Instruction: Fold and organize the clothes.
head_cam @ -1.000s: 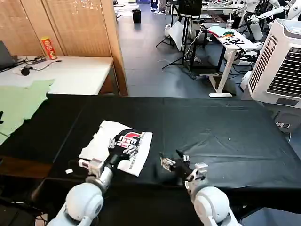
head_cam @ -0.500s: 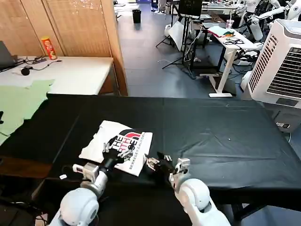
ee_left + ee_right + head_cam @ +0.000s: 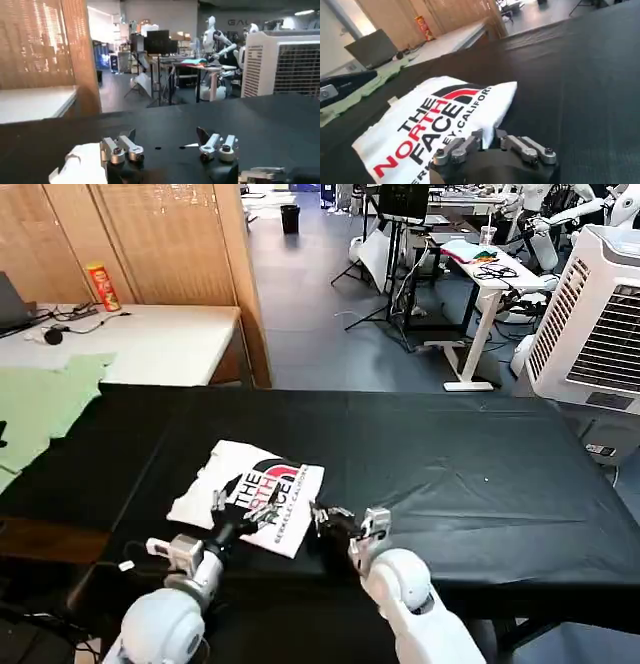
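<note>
A black cloth-covered table [image 3: 480, 474] carries the folded white cotton T-shirt with black-and-red "THE NORTH FACE" print [image 3: 255, 489], lying at about seven o'clock from the table's middle, near the front edge. It looks mostly folded, so the step in hand seems a last fold or tidying, calling for a grip on its near edge. The left gripper [image 3: 240, 506] hovers at the shirt's six o'clock edge, fingers spread wide. The right gripper [image 3: 332, 517], at its four o'clock corner, is closing on the fabric.

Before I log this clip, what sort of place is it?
Probably a robotics lab or workshop: a white robot stands at the back, desks carry cables, and a folded T-shirt lies on a black-covered table.
</note>
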You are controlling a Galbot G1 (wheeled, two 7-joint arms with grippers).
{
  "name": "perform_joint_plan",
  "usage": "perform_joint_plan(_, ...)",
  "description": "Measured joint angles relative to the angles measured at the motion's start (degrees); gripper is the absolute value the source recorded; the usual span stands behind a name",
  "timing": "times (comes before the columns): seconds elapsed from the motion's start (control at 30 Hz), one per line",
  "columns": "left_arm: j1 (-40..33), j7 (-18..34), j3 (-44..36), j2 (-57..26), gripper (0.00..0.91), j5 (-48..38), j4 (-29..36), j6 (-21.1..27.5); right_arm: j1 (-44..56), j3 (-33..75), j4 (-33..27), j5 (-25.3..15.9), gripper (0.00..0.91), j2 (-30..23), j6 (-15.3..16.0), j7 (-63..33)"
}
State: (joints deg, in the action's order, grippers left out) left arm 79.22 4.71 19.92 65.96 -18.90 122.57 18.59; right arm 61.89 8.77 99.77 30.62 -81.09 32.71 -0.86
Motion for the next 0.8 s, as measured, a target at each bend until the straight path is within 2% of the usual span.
perform_joint_plan(0.27, 0.7, 0.0, 0.4, 0.5, 0.878, 0.4, -0.4, -0.9, -1.9, 3.1, -0.7, -1.5, 0.078, 2.9, -0.7, 0.4)
perform_joint_plan(0.3, 0.9, 0.0, 0.6, 0.5, 0.878, 0.3, -0.5, -1.2, -2.3, 3.7, -1.1, -2.3, 0.137, 3.6, -0.9, 0.4)
perform_joint_plan(0.33, 1.2, 0.0, 0.7, 0.5, 0.878, 0.3, -0.6, -1.3, -2.8, 4.3, -1.3, -3.0, 0.293, 4.5, -0.9, 0.4)
perform_joint_plan(0.37, 1.4, 0.0, 0.8, 0.5, 0.878, 0.2, -0.7, -1.4, -3.1, 4.7, -1.4, -3.7, 0.878, 5.3, -0.7, 0.4)
perform_joint_plan(0.5, 1.9, 1.7, 0.8, 0.3, 0.878, -0.1, -0.8, -0.9, -3.0, 5.9, -0.6, -6.0, 0.878, 8.3, -0.9, 1.5)
perform_joint_plan(0.63, 2.5, 2.2, 1.2, 0.2, 0.878, -1.1, -1.6, -1.5, -0.3, 6.6, 3.1, -9.2, 0.878, 10.8, -3.3, 3.3)
perform_joint_plan(0.8, 2.7, 0.9, 1.6, -0.2, 0.878, -0.4, -2.9, -7.1, 5.4, 8.1, 9.9, -13.3, 0.878, 12.2, -7.5, 2.4)
